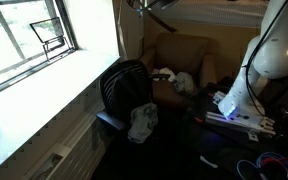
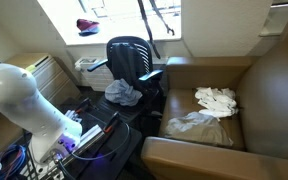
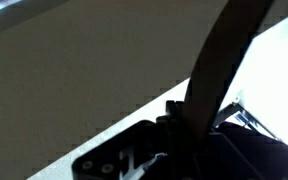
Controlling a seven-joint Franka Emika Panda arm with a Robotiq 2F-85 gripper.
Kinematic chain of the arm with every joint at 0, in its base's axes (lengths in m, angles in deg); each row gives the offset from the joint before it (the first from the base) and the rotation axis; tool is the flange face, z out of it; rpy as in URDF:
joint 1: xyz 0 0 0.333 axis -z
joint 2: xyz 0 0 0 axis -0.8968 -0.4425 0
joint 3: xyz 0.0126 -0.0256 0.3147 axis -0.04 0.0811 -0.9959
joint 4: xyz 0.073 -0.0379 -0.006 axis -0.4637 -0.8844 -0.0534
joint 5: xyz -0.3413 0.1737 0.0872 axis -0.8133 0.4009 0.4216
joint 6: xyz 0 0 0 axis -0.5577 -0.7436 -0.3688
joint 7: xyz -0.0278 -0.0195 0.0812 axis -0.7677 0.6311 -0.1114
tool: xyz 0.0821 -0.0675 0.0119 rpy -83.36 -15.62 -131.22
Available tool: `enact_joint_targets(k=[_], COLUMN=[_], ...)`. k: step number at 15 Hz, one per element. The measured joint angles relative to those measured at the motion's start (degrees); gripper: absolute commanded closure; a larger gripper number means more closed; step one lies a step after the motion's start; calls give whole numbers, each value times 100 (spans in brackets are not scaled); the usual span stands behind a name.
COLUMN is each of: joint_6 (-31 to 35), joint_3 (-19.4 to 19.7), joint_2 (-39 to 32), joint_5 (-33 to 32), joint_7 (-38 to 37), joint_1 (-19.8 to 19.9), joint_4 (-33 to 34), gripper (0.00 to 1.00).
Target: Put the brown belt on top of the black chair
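Observation:
The black chair (image 1: 124, 86) stands by the window, with its backrest up; it shows in both exterior views (image 2: 132, 55). The brown belt (image 3: 222, 62) runs as a long strap out of my gripper (image 3: 189, 128) in the wrist view. In an exterior view the belt (image 2: 150, 30) hangs from the top edge of the picture down to just above the chair's backrest. My gripper (image 1: 150, 5) is high above the chair at the top edge, shut on the belt. The belt's ends are hard to make out.
A grey cloth (image 1: 142, 122) lies on the chair's seat (image 2: 124, 92). A brown sofa (image 2: 269, 85) beside the chair holds white clothes (image 2: 216, 98). The window sill (image 1: 44, 85) runs behind the chair. The robot's base with cables (image 2: 84, 135) stands close by.

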Motion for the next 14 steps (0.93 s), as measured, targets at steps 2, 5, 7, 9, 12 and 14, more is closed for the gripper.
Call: enact_joint_targets(k=[2, 5, 7, 9, 12, 14], joint_6=[172, 74, -305, -804, -1284, -1506], joint_3=[-200, -624, -724, -881, -1025, -1103], joint_2=[-79, -224, -301, -305, -293, -281], joint_5=[650, 2139, 2624, 2705, 2705, 2703], joint_7=[-59, 823, 1379, 1725, 2273, 2729], joint_1=[-106, -248, -267, -38, 375, 572], joint_4=[34, 2, 2, 7, 9, 9], gripper=[99, 99, 99, 99, 99, 99])
